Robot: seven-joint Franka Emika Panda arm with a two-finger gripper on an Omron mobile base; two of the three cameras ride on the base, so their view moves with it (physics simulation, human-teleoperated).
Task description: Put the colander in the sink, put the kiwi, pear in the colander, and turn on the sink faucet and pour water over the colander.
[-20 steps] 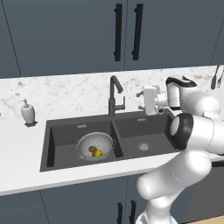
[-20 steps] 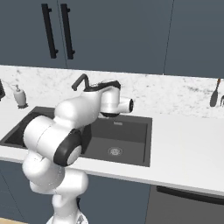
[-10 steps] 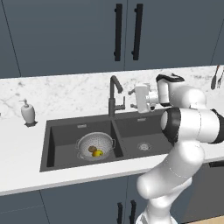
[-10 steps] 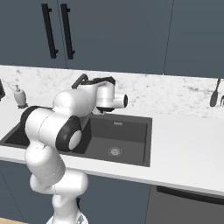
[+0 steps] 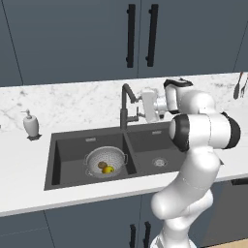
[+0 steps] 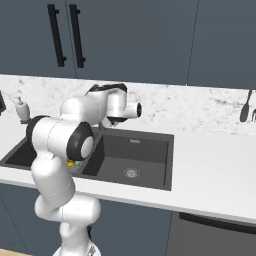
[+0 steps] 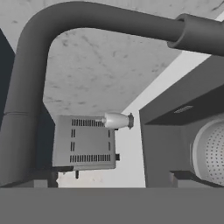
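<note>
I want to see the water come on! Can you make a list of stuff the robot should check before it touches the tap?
1. Colander sits in the left basin of the sink: ok.
2. Kiwi and pear lie inside the colander: ok.
3. Gripper is open and holds nothing: ok.
4. Gripper is up beside the sink faucet, close enough to work it: ok.
5. Spout points over the colander: not ok.
6. Water already running: not ok, no stream shows yet.
</note>
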